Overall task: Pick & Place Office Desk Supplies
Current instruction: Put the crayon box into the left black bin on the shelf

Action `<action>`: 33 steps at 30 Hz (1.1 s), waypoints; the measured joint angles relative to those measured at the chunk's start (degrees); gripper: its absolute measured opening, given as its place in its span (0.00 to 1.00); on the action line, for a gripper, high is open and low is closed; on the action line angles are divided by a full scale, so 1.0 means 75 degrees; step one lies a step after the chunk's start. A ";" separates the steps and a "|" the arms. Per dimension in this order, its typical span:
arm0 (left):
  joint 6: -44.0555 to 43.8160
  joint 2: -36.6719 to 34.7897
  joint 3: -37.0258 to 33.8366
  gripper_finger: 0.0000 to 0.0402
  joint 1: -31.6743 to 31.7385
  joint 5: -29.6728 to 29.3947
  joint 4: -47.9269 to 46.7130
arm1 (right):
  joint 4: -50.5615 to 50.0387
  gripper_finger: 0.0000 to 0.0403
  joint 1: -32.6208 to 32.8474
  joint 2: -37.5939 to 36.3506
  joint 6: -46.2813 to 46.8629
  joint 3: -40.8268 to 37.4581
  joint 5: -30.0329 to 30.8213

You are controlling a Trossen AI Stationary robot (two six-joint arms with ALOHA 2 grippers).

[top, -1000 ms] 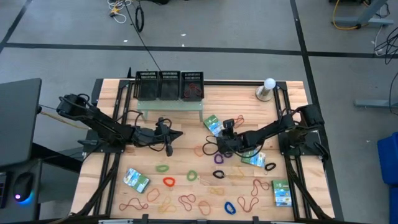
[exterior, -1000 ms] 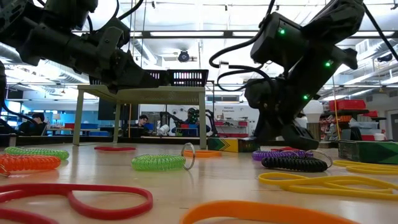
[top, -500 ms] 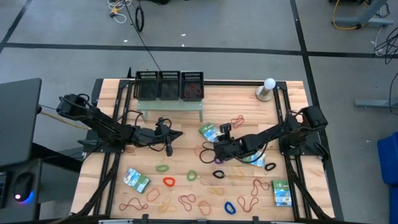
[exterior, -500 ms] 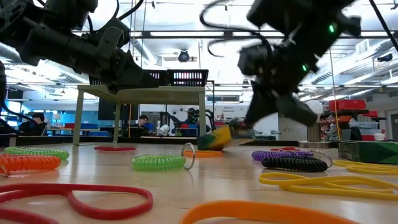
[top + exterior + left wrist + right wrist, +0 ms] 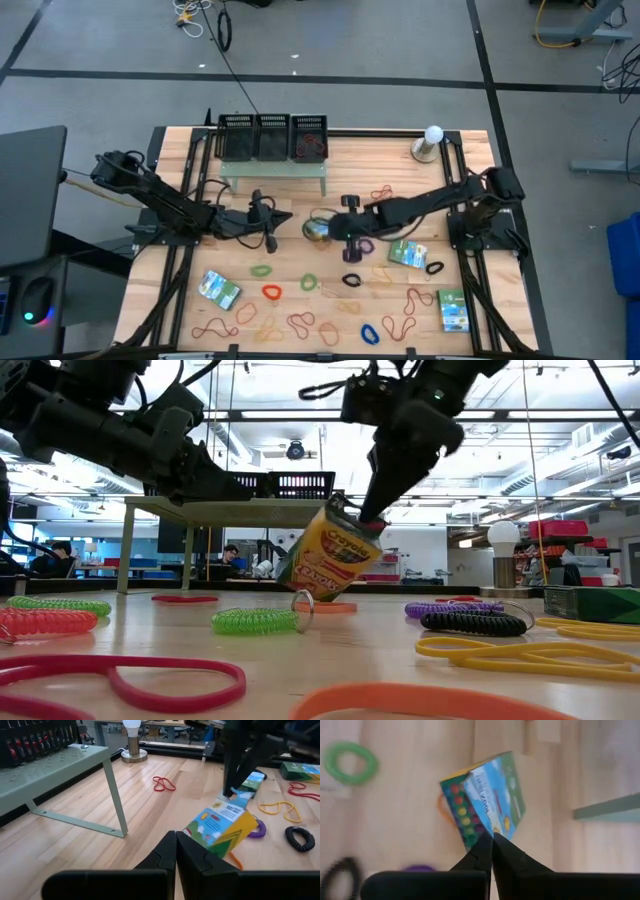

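Note:
My right gripper [image 5: 366, 520] is shut on a green, yellow and blue crayon packet [image 5: 325, 556], which hangs over the middle of the table [image 5: 317, 229], in front of the pale-green shelf [image 5: 273, 172]. My left gripper [image 5: 289, 215] is shut and holds nothing; it hovers just to the left of the packet, pointing at it. In the left wrist view the packet [image 5: 220, 824] shows just beyond my left fingers [image 5: 176, 851]. Rubber bands and coiled bands [image 5: 262, 270] lie flat across the near half of the table. My right gripper pinches the packet's upper corner [image 5: 493, 831] between its two fingers. The fingers slant down from above and from the table's right [image 5: 372, 510]. The packet hangs tilted below them, its lower end [image 5: 300, 592] close above the table top.
More packets lie flat at the near left [image 5: 218, 289], at the right [image 5: 407, 254] and at the near right [image 5: 453, 310]. Black mesh trays [image 5: 272, 135] stand on the shelf at the far edge. A lamp bulb [image 5: 431, 142] stands at the far right.
My right gripper has risen and gone toward the table's left, turning as it went. The packet, which lay flat on the table beside it, was tipped up by one end and now hangs tilted below the fingers.

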 joint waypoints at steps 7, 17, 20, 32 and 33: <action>-0.0002 -0.0001 0.0000 0.03 0.0001 0.0005 0.0003 | -0.1001 0.03 -0.0547 0.0000 0.0733 0.0730 -0.0910; -0.0002 -0.0001 0.0000 0.03 0.0001 0.0006 0.0005 | -0.1505 0.03 -0.1228 0.0000 0.1394 0.0828 -0.1742; -0.0002 -0.0001 0.0000 0.03 0.0001 0.0006 0.0005 | -0.1448 0.03 -0.1300 0.0000 0.1408 0.0828 -0.1745; -0.0063 0.0000 0.0000 0.03 0.0001 0.0009 -0.0019 | -0.1024 0.03 -0.1328 0.0143 0.1117 0.0828 -0.1445; -0.0063 -0.0003 0.0000 0.03 0.0001 0.0009 -0.0021 | -0.0950 0.03 -0.1327 0.0146 0.1080 0.0828 -0.1393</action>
